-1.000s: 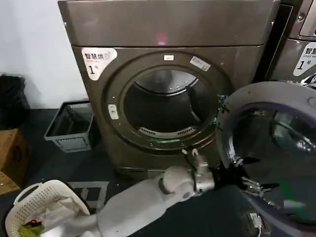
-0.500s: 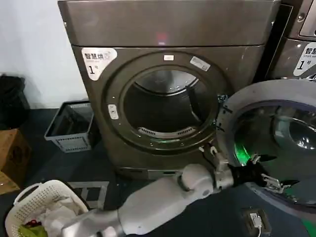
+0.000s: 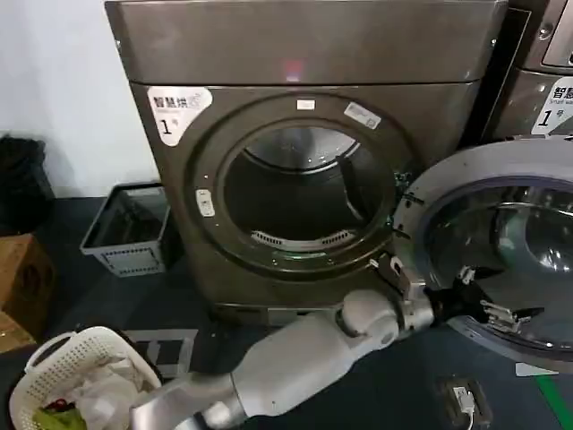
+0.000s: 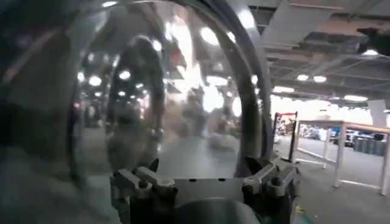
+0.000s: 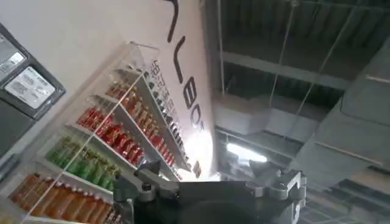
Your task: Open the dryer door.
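The dryer door (image 3: 501, 260) is seen swung well clear of the dryer (image 3: 295, 161), hanging on its hinge at the machine's right side with the grey inner face and dark glass turned outward. Compared with a second earlier, the door is found further round and higher in the head view, and the drum mouth (image 3: 300, 199) is now fully exposed, with no part of the rim overlapping it. The left arm is extended further across the front of the machine than before, and the left gripper (image 3: 492, 307) is carried to the lower part of the door's inner face. Its fingers (image 3: 515, 314) are spread apart with nothing gripped between them; whether the tips are actually touching the door cannot be told for certain, though they appear to lie against the glass. In the left wrist view the curved porthole (image 4: 164, 103) is pressed close ahead of the open fingers (image 4: 143, 185). The right gripper (image 5: 210, 185) is held up and away from the work, its fingers open on nothing. The task is judged practically complete: only a further push of the door and then a withdrawal of the left arm seem left.
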Action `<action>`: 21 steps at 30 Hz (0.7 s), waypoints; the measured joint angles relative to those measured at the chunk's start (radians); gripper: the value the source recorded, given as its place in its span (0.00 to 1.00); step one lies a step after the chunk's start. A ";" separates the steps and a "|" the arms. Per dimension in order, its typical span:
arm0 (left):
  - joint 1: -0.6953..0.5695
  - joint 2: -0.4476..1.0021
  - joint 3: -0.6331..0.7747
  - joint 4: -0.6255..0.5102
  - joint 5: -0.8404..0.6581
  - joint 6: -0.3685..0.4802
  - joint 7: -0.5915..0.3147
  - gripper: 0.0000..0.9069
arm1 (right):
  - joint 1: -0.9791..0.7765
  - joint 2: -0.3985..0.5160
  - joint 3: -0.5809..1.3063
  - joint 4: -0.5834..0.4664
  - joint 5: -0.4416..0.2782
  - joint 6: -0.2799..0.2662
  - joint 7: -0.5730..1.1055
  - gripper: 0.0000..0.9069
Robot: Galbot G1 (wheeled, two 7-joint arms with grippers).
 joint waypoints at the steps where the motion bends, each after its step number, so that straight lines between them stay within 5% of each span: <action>1: -0.003 0.000 -0.002 0.008 0.001 -0.003 0.000 1.00 | 0.000 0.000 0.000 0.000 0.000 0.000 0.000 1.00; 21: -0.032 0.000 -0.034 0.063 0.001 -0.018 -0.005 1.00 | -0.016 -0.012 0.021 -0.013 0.005 0.005 -0.007 1.00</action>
